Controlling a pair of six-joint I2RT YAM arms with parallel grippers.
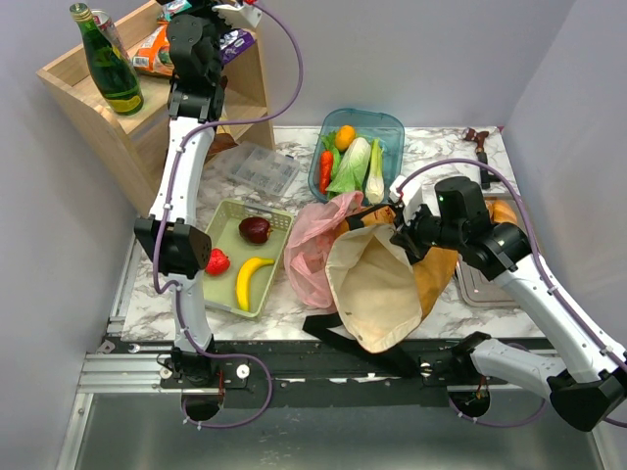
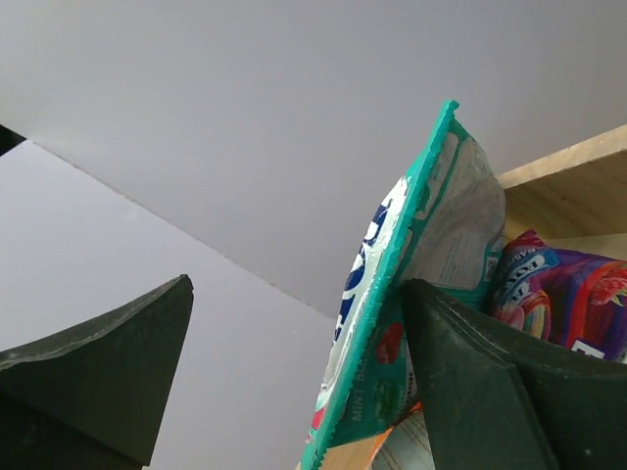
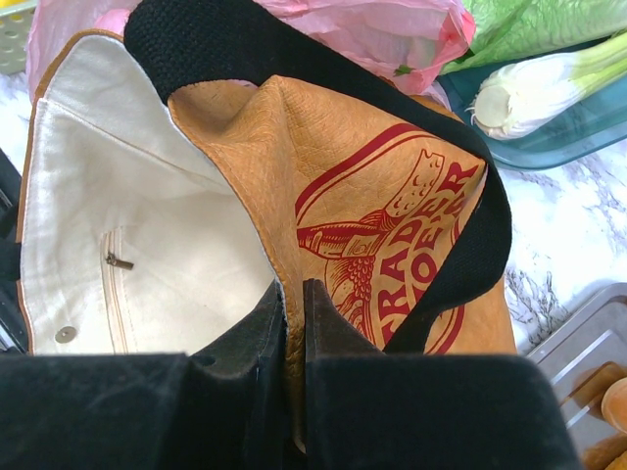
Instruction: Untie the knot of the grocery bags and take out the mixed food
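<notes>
The mustard-orange tote (image 1: 377, 284) lies open on the table, its cream lining showing. My right gripper (image 1: 400, 233) is shut on its rim (image 3: 294, 294), beside the round red print (image 3: 392, 235). The pink plastic bag (image 1: 318, 240) lies slack against the tote; I see no tied knot on it. My left gripper (image 1: 230, 12) is up at the wooden shelf, jaws wide open (image 2: 294, 392), and a teal snack packet (image 2: 411, 284) leans on its right finger. Leafy vegetables (image 1: 355, 164), a carrot (image 1: 325, 168) and a small orange (image 1: 344, 137) lie in the teal tray (image 1: 392, 125). The banana (image 1: 250, 279) and red fruit (image 1: 217, 261) lie in the green tray (image 1: 223, 211).
The wooden shelf (image 1: 73, 73) holds a green bottle (image 1: 110, 64), an orange packet (image 1: 152, 49) and a purple packet (image 2: 563, 294). A dark red fruit (image 1: 256, 229) lies in the green tray. A clear plastic box (image 1: 257, 168) and a metal tray (image 1: 480, 284) sit on the table.
</notes>
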